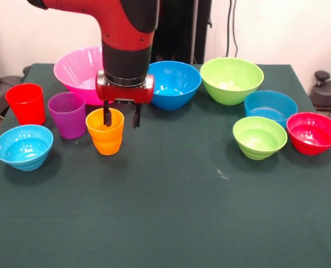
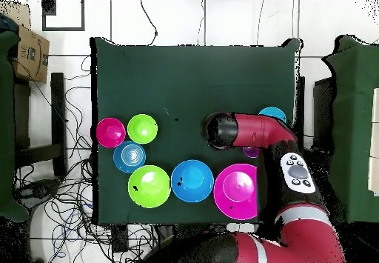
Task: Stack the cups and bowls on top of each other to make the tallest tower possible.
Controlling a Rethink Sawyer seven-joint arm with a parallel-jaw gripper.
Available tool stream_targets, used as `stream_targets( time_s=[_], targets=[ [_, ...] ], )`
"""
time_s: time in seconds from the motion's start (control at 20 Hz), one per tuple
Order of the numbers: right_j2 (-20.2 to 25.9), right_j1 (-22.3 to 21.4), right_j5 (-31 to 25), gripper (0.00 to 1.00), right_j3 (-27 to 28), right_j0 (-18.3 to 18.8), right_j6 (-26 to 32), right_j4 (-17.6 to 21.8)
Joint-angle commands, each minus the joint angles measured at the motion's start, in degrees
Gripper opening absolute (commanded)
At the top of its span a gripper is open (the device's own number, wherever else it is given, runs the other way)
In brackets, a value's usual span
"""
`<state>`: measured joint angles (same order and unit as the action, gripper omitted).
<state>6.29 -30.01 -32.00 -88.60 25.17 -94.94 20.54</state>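
My gripper point(image 1: 121, 118) is open and hangs low over the orange cup point(image 1: 104, 137). One finger reaches inside the cup's rim and the other stands outside its right wall, with a gap between them. The purple cup point(image 1: 67, 114) and red cup point(image 1: 25, 103) stand upright to the left. The light blue bowl point(image 1: 23, 146) sits in front of them. The big pink bowl point(image 1: 75, 67) and mid-sized blue bowl point(image 1: 174, 84) are behind the gripper. In the overhead view the arm point(image 2: 248, 130) hides the orange cup.
The mid-sized lime green bowl point(image 1: 231, 80), small blue bowl point(image 1: 270, 106), small lime green bowl point(image 1: 259, 137) and small red bowl point(image 1: 313, 133) sit at the right. All stand upright and apart, none stacked. Bare green cloth point(image 1: 165, 212) fills the near half.
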Motion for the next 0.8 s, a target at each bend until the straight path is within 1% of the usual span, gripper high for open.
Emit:
stream_targets(
  time_s=[0.05,0.5,0.8],
  targets=[
    [1.0,2.4,4.2,1.00,1.4,-1.4,-9.2,-1.6],
    [0.4,3.8,5.4,1.00,1.6,-1.1,-8.7,-1.4],
    [0.1,4.7,5.1,1.00,1.8,-0.6,-7.6,-1.3]
  ],
)
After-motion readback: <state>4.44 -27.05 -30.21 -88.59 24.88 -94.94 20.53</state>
